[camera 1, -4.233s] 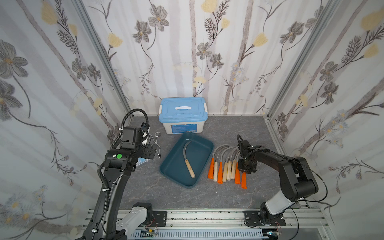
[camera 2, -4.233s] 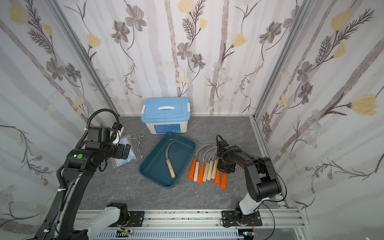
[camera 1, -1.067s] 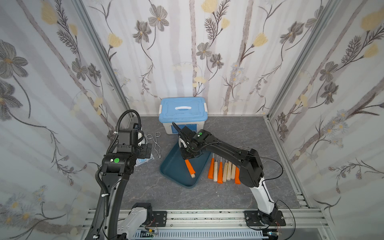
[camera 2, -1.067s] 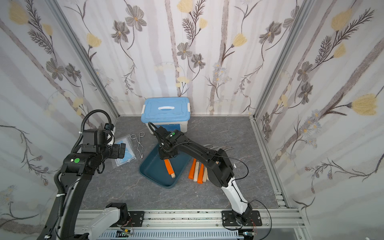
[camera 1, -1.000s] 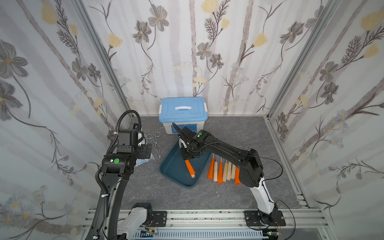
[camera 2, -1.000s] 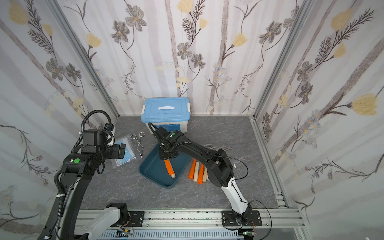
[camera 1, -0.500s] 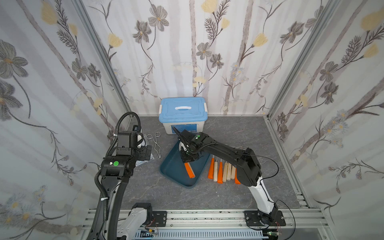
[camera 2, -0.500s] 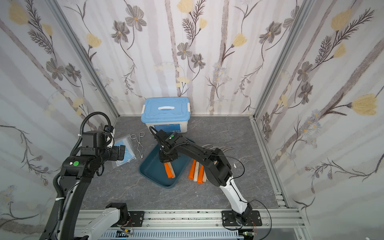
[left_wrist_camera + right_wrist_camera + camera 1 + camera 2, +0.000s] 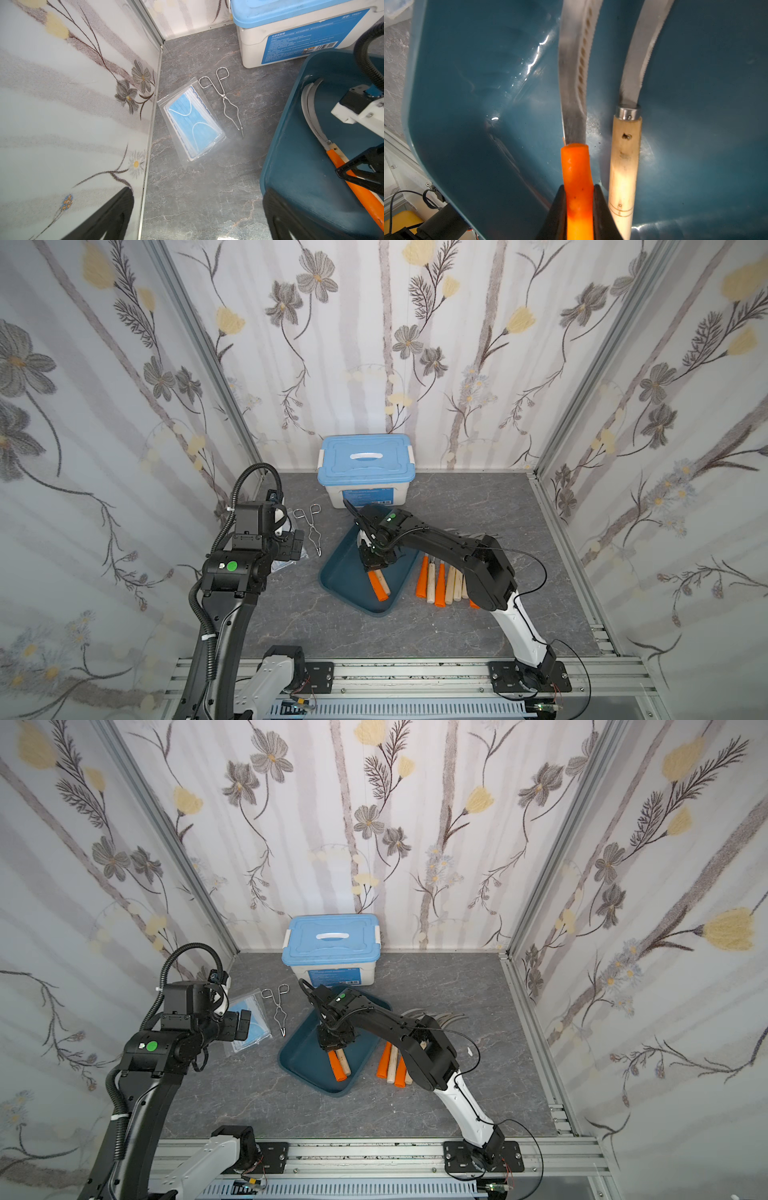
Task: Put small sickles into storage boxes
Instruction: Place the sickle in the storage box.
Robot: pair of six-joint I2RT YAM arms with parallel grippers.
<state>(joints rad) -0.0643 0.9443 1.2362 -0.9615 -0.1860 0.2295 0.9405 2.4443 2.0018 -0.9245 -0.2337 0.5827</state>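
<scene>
Currently right gripper (image 9: 578,193) is clamping the orange-handled sickle (image 9: 576,164) low inside the teal tray (image 9: 467,145), beside the wooden-handled sickle (image 9: 625,166). Placing step, likely. Next: opening jaws, lifting clear, fetching from the sickle row (image 9: 442,583) at tray's 3 o'clock; left gripper (image 9: 242,1025) hanging wide open.

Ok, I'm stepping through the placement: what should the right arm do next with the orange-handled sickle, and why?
Probably open the right gripper: it is shut on the orange-handled sickle, which sits low inside the teal tray beside the wooden-handled sickle. Whether it touches the floor is unclear.
</scene>
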